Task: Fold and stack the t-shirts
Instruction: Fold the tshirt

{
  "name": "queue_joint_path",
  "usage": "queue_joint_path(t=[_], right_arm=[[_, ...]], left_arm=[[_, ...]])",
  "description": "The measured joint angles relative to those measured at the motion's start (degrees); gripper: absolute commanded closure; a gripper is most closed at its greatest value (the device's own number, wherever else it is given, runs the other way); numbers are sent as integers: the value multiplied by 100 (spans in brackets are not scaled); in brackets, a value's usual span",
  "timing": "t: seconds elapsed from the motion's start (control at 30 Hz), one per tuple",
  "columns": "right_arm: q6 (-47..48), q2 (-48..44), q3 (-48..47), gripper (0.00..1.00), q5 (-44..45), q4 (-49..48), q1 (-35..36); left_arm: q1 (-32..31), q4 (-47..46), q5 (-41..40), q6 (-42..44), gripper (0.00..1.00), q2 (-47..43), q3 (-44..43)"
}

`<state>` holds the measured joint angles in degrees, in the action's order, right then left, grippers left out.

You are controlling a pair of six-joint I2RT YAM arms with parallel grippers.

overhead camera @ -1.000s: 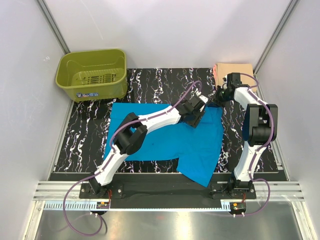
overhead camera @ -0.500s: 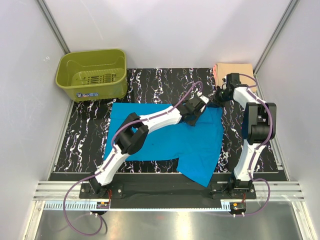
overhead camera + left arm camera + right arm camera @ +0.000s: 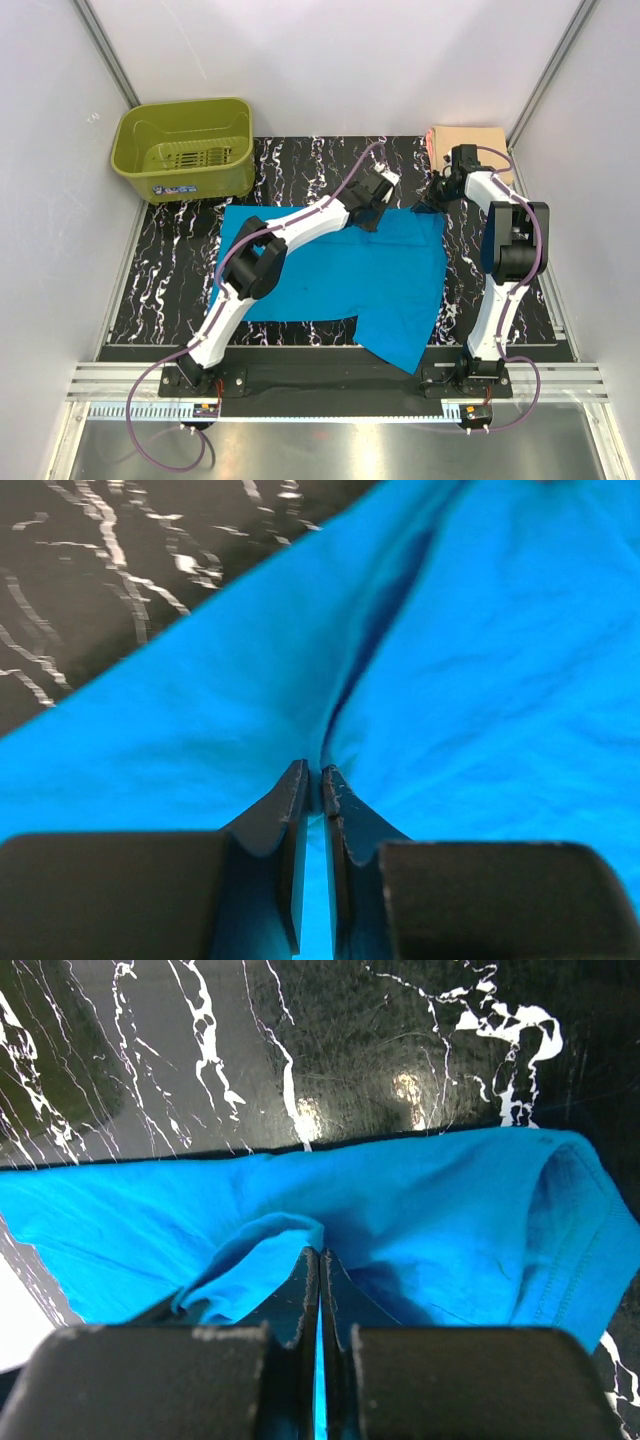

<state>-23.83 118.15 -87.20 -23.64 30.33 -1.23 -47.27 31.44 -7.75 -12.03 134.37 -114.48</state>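
The turquoise-blue t-shirt lies spread flat on the black marbled table. At its far edge my left gripper is shut, pinching a raised fold of the blue cloth between the fingertips. My right gripper sits at the shirt's far right corner, shut on a bunched bit of the blue cloth beside the sleeve hem. The pale peach t-shirt lies folded at the back right corner, apart from both grippers.
An olive-green plastic basket stands at the back left. White walls with metal posts close in the table on three sides. The shirt's near right flap hangs over the table's front edge.
My left gripper has moved from over the shirt towards its far edge and has closed from open onto a fold of blue cloth. The right gripper has held its grip and barely moved.
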Motion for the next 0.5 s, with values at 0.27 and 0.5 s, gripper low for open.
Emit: queue_joint_path(t=[0.27,0.5], right_arm=[[0,39,-35,100,2,90,0],[4,101,-39,100,48,125,0]], left_arm=[[116,13,28,9,63,52,-136],[127,79,24,-22,44,125,-164]])
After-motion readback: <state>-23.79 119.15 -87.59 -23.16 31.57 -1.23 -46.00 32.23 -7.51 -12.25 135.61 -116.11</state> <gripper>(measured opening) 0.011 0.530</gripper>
